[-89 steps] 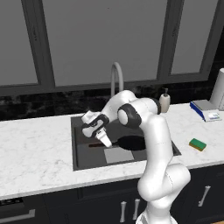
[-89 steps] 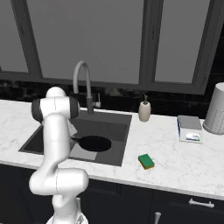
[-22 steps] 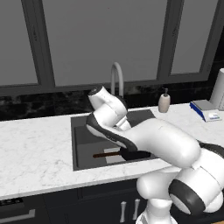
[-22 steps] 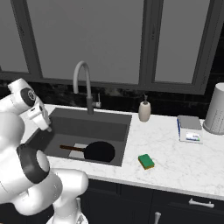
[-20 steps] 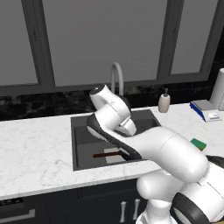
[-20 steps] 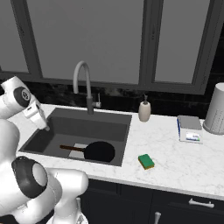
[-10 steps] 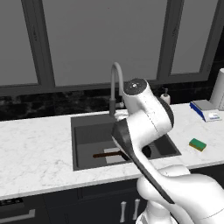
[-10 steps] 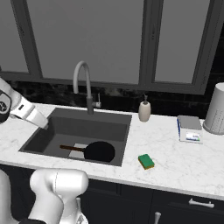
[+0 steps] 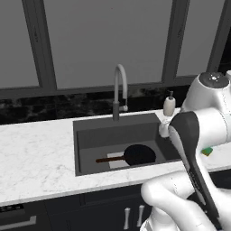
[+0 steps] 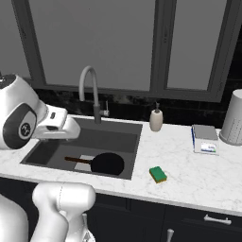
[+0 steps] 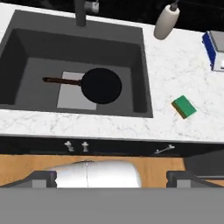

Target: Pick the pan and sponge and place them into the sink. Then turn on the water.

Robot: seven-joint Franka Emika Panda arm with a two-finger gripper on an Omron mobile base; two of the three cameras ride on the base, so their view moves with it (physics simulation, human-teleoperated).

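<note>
- The pan (image 11: pixel 101 85) lies flat in the sink (image 11: pixel 144 65), handle at 9 o'clock: that part looks done.
- The sponge (image 11: pixel 184 106) waits on the counter at the sink's 3 o'clock.
- The gripper's jaws are spread.

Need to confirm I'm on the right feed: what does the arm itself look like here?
Glossy white, rounded arm with dark grey joint bands and a dark round cap on one joint. Its links are bulbous and tube-like. No cables show, but a small logo does. The end effector's fingertips are small and dark.

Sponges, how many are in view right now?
1. The sponge lies on the white marble counter to the right of the sink, outside it; none are in the basin with the pan.
</note>
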